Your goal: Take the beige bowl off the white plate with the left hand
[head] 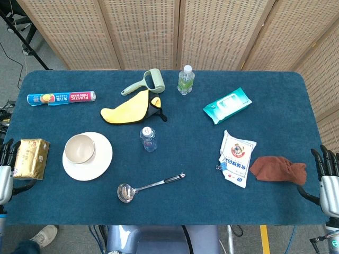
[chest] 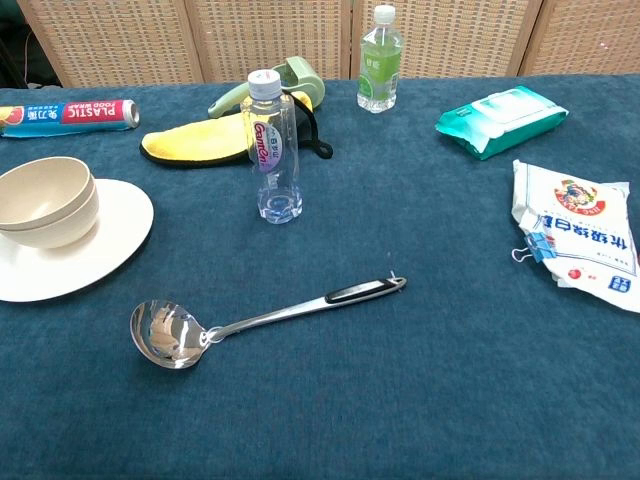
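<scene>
The beige bowl is sitting on the white plate at the left of the frame. It is looking light, rigid and smooth, so you are best gripping its rim. Your left hand is waiting at the left edge, fingers apart, holding nothing, though it is partly cut off. A blue cloth-covered table is standing before woven screens

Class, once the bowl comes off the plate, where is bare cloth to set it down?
Bare cloth lies in front of the plate, left of the ladle, and between ladle and salt bag. Crowded: the back, around the yellow cloth and roller.
</scene>
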`<state>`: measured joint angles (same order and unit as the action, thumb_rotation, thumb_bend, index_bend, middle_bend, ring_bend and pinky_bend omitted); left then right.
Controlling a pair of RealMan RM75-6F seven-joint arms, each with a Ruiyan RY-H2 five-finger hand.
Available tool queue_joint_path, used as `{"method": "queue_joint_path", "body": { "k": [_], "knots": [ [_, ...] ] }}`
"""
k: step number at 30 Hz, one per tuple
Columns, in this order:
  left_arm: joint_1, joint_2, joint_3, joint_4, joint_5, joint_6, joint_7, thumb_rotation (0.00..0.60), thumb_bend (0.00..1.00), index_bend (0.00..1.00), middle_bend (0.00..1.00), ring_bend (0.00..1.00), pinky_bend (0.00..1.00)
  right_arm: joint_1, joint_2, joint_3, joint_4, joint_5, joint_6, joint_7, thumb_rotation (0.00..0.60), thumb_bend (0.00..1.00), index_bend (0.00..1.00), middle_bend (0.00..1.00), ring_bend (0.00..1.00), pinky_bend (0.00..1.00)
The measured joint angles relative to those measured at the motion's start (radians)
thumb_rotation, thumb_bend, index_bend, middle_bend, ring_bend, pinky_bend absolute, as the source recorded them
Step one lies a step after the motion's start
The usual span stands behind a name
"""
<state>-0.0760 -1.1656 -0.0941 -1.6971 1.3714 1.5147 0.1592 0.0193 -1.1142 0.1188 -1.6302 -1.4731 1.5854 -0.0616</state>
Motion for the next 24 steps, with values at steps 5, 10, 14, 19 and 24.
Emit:
{"method": "queue_joint_path", "body": {
  "k": [5, 10, 14, 19, 24],
  "knots": [
    [-0.003, 0.002, 0.004, -0.001, 0.006, -0.011, -0.004, 0.600, 0.00, 0.00, 0.00, 0.00, 0.00, -0.001, 0.007, 0.000, -0.009, 0.009, -0.006, 0.013, 0.600, 0.00, 0.00, 0.00, 0.00, 0.00],
    [-0.028, -0.006, 0.008, 0.012, 0.020, -0.059, -0.040, 0.600, 0.00, 0.03, 0.00, 0.00, 0.00, -0.004, 0.013, 0.001, -0.020, 0.018, -0.009, 0.027, 0.600, 0.00, 0.00, 0.00, 0.00, 0.00],
    [-0.075, -0.044, -0.005, 0.035, 0.018, -0.118, -0.051, 0.600, 0.05, 0.30, 0.00, 0.00, 0.00, -0.003, 0.020, 0.008, -0.020, 0.035, -0.019, 0.052, 0.600, 0.00, 0.00, 0.00, 0.00, 0.00],
    [-0.137, -0.100, -0.040, 0.051, -0.027, -0.191, -0.038, 0.600, 0.10, 0.45, 0.00, 0.00, 0.00, 0.000, 0.027, 0.014, -0.018, 0.050, -0.034, 0.074, 0.600, 0.00, 0.00, 0.00, 0.00, 0.00],
    [-0.180, -0.153, -0.070, 0.049, -0.096, -0.230, 0.021, 0.600, 0.13, 0.50, 0.00, 0.00, 0.00, -0.001, 0.034, 0.018, -0.021, 0.054, -0.033, 0.093, 0.600, 0.00, 0.00, 0.00, 0.00, 0.00]
  ]
}}
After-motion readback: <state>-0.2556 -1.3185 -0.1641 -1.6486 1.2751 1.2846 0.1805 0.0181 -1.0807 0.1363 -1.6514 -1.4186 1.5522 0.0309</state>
